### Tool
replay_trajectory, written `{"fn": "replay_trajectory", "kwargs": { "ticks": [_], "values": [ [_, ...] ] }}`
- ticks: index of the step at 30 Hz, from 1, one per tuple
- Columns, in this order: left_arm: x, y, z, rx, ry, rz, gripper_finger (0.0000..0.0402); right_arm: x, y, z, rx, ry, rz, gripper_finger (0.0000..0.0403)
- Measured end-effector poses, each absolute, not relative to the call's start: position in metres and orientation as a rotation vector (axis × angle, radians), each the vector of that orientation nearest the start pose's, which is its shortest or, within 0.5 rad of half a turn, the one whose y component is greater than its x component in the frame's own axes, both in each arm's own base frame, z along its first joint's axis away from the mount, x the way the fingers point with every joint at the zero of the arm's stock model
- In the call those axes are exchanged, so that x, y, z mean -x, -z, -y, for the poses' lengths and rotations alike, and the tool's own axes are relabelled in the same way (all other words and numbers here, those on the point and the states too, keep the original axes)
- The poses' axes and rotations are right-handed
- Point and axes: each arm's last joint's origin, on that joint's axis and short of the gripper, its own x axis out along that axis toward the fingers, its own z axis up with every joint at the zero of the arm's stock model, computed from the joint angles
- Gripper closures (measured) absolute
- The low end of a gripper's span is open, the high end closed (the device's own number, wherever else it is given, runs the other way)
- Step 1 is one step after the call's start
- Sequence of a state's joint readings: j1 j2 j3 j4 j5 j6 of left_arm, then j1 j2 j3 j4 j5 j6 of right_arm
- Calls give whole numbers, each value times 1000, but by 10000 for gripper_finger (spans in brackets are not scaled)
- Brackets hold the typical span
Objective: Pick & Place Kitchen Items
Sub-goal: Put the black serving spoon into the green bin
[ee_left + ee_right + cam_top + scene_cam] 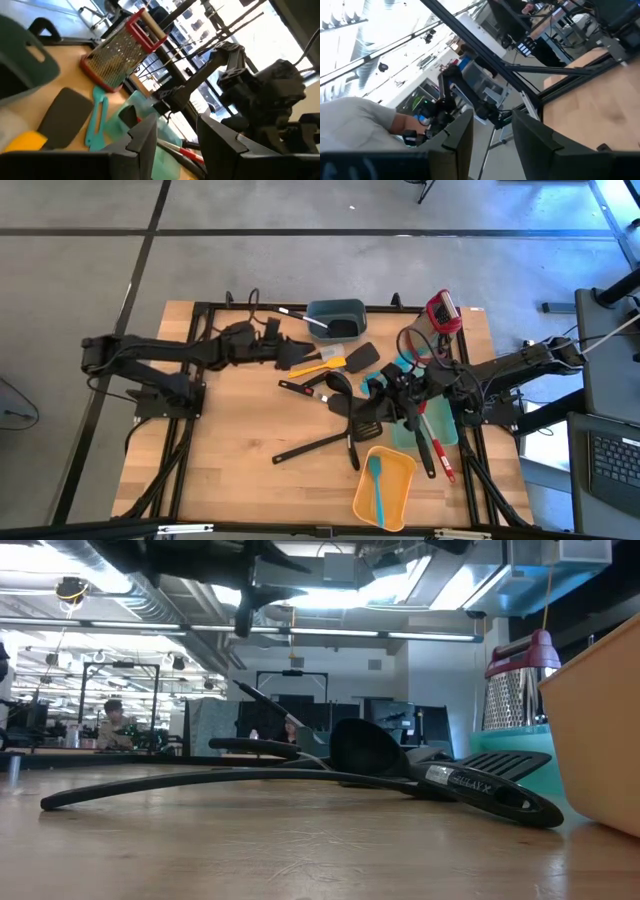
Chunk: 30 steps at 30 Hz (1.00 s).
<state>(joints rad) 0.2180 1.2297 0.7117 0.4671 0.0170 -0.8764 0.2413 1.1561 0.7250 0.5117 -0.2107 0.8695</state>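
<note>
Tabletop: orange bin (398, 480) (yellow-orange) — holds teal spatula (376, 484).

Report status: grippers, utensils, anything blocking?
Left gripper open, empty, raised over table's far side. Right gripper open, empty, above utensil pile. One teal spatula in orange bin. Nothing blocking.

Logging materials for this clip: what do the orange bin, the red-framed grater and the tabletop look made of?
The orange bin looks like matte moulded plastic: uniform colour, thick rounded rim, though silicone can't be ruled out. The grater has a perforated face that reads as bare shiny metal, set in a red frame, likely plastic. The tabletop looks like light wood with visible plank seams and grain, smoothly finished.
</note>
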Motion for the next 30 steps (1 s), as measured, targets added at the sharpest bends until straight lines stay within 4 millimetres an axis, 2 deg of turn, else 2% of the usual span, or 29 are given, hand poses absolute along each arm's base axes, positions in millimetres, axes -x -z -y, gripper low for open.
{"fn": "replay_trajectory", "kwargs": {
  "ticks": [7, 15, 18, 24, 30],
  "values": [
    [-266, -282, -70, 858, -131, 11, 270, -248, -309, -69, -867, -463, -79, 265],
    [-264, -282, -72, 802, -7, -44, 270, -249, -312, -63, -1158, -306, -7, 265],
    [-264, -280, -71, 741, 13, -77, 270, -250, -312, -61, -1158, -234, 44, 265],
    [-264, -277, -70, 763, 15, -101, 270, -251, -309, -55, -1226, -106, 80, 265],
    [-264, -277, -69, 761, 46, -112, 270, -251, -308, -54, -1214, -92, 81, 265]
  ]
}}
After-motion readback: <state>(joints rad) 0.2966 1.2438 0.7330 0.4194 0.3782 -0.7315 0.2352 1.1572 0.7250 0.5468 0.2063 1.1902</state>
